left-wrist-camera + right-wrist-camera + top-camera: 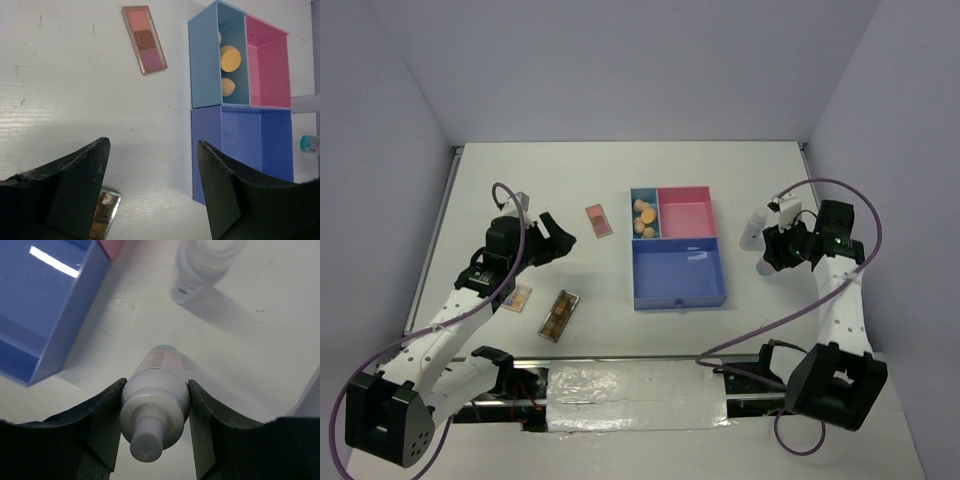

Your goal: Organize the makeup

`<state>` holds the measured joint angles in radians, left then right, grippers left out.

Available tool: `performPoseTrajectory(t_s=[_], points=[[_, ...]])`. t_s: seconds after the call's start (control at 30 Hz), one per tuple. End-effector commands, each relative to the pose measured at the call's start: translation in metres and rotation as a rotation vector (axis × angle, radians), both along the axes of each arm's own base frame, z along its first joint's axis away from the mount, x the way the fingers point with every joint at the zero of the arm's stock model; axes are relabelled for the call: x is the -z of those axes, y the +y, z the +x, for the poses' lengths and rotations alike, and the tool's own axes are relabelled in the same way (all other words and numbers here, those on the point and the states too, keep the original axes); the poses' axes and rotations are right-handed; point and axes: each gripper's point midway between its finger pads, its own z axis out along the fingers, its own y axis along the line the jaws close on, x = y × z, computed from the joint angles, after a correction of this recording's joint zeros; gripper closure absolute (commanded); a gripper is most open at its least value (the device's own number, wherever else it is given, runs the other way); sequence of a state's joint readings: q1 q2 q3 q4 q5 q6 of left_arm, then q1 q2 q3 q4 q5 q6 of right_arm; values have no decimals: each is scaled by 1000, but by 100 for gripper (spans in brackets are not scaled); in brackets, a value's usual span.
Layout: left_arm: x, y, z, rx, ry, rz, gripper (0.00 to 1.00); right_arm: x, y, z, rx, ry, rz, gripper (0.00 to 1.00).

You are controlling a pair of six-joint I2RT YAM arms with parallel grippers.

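The bottle looks like smooth, hard plastic: light, stiff, round in section and probably slippery, so it may roll or twist if gripped off-centre. The best hold, I judge, is across the widest part of the body just below the shoulder. The narrow nozzle is a poor place to grip.

That is about where the right pincer has it. Its two fingers press on opposite sides of the upper body, pinching the bottle with the nozzle pointing back toward the wrist and the far end toward the desk. I cannot tell whether that far end touches the desk.

The bottle is toward the right edge of the desk, about midway between the far and near edges. It is just right of the tray and level with the large blue compartment. The tube is close by on the far side, apart from the bottle.

The left pincer is spread with nothing between its fingers, over bare desk left of the tray. The pink palette lies flat beyond it toward the far edge. The brown palette shows partly under one finger on the near side. Both are thin and rigid, so they would be hard to pick up flat and are better taken across the narrow width. The sponges already lie in the light-blue compartment.
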<state>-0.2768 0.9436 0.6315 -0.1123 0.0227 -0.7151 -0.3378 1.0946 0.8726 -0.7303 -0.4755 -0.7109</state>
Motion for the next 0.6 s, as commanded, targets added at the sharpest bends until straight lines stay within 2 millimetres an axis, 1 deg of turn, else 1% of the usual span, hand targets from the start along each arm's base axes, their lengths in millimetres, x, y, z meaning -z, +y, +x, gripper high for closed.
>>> performPoseTrajectory(t_s=[0.0, 0.03, 0.07, 0.1, 0.17, 0.2, 0.3, 0.33, 0.4, 0.43, 0.5, 0.53, 0.57], points=[[-5, 3, 1, -24, -27, -18, 17, -35, 27, -14, -178, -73, 26, 83], [-6, 3, 1, -22, -28, -19, 18, -45, 32, -16, -211, -86, 36, 83], [-5, 3, 1, -21, -25, -18, 18, -45, 38, -24, -259, -70, 49, 83], [-5, 3, 1, -21, -28, -16, 17, -50, 49, -26, -309, -85, 73, 83], [-6, 3, 1, -19, -27, -13, 17, -58, 58, -29, -370, -100, 63, 83], [-7, 3, 1, -15, -26, -11, 18, -61, 69, -29, -416, -105, 63, 83], [-8, 4, 0, -19, -29, -8, 17, -77, 87, -26, -473, -133, 56, 83], [-9, 4, 0, -19, -30, -8, 18, -84, 99, -26, -515, -145, 49, 84], [-10, 5, -1, -26, -30, -9, 17, -93, 111, -21, -529, -161, 58, 84], [-10, 6, -2, -28, -30, -9, 17, -100, 124, -19, -572, -177, 48, 84], [-11, 6, -5, -30, -30, -14, 17, -108, 134, -13, -573, -185, 42, 84], [-10, 7, -6, -30, -28, -15, 17, -106, 143, -10, -595, -180, 13, 84], [-10, 7, -7, -31, -29, -16, 18, -105, 146, -7, -596, -176, -1, 85]])
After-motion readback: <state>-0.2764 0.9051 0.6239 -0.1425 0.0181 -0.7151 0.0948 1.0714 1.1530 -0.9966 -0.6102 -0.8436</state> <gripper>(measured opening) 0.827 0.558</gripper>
